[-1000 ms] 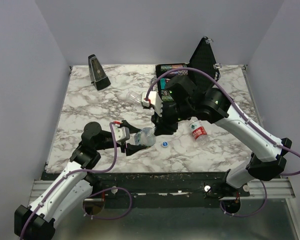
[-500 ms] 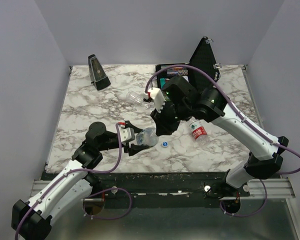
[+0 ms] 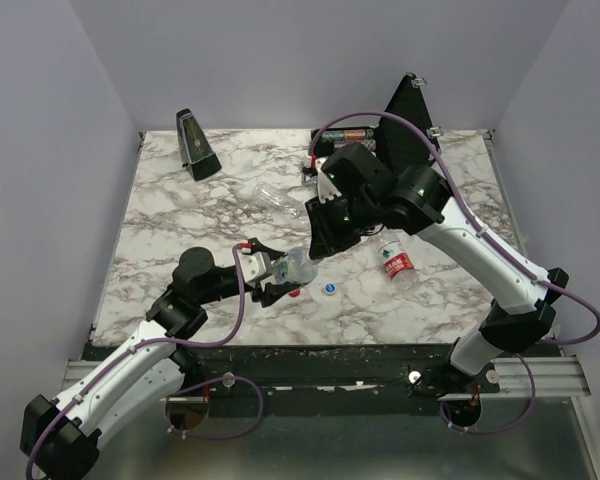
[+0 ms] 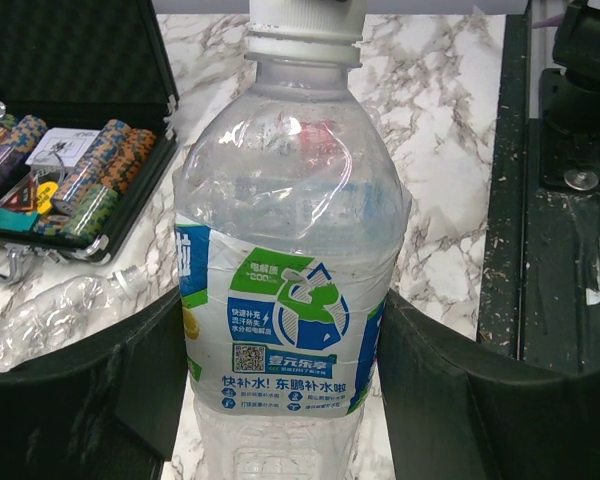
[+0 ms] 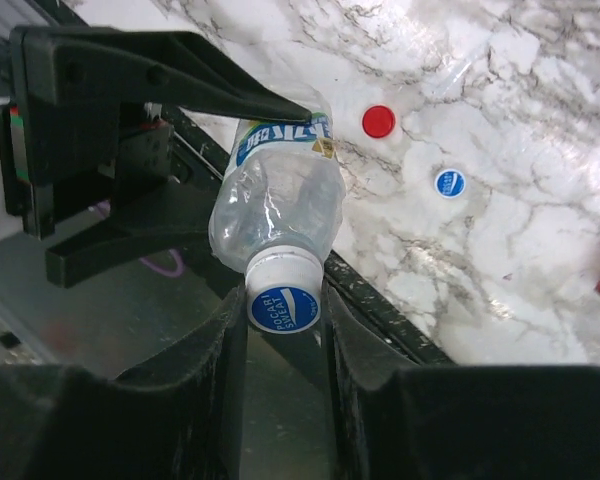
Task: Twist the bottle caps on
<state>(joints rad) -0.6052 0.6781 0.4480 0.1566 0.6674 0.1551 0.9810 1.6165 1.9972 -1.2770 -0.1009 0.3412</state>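
Note:
My left gripper [image 3: 278,276] is shut on a clear bottle with a blue-green label [image 4: 285,200] and holds it tilted above the table's front part. A white cap with a blue top [image 5: 284,299] sits on that bottle's neck. My right gripper [image 5: 280,306] comes down over the neck, its fingers [image 5: 220,330] pressed against both sides of this cap. The red cap [image 5: 379,121] and a blue cap [image 5: 449,182] lie loose on the marble, and in the top view they are just below the bottle, red cap [image 3: 294,294] left of blue cap [image 3: 329,288].
A red-labelled bottle [image 3: 395,262] lies right of the grippers. A clear uncapped bottle [image 3: 276,194] lies behind them. An open black case of poker chips [image 3: 352,136] stands at the back, a metronome [image 3: 196,146] at the back left. The table's front edge [image 3: 310,348] is close.
My right wrist has turned over the bottle neck and its white cable end has swung back. My left gripper has held the bottle nearly still. The red cap now shows.

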